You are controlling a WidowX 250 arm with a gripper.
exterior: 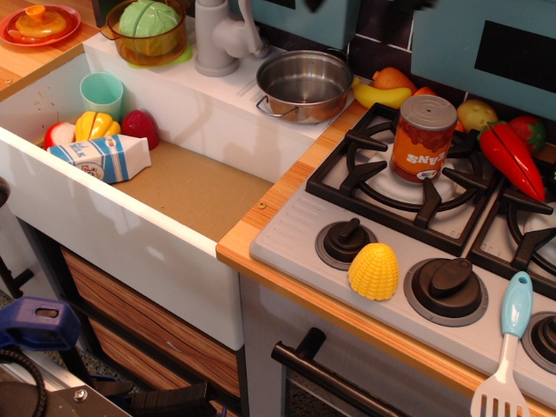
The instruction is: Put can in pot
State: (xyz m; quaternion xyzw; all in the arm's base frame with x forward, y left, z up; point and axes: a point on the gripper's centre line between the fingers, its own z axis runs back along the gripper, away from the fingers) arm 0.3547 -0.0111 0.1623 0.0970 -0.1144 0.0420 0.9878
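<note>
Standing upright on the stove grate near the surface's back right edge, the can (pixel 423 137), well apart from the empty pot (pixel 304 84); fingertips just in view, state untellable.

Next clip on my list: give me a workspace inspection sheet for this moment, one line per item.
Surface: toy kitchen, wooden counter beside a grey stove and a sink basin.
Job's things: can upright on the left burner grate; pot empty on the ledge behind the sink.
Clutter: corn and spatula on the stove front; milk carton, cup and toy foods in the sink; amber bowl with a green vegetable; toy fruit and vegetables behind the burners.
Pincer: only fingertips in view.
Cables: black cable at bottom left.
Surroundings: faucet, dark tiled wall, oven handle below.
</note>
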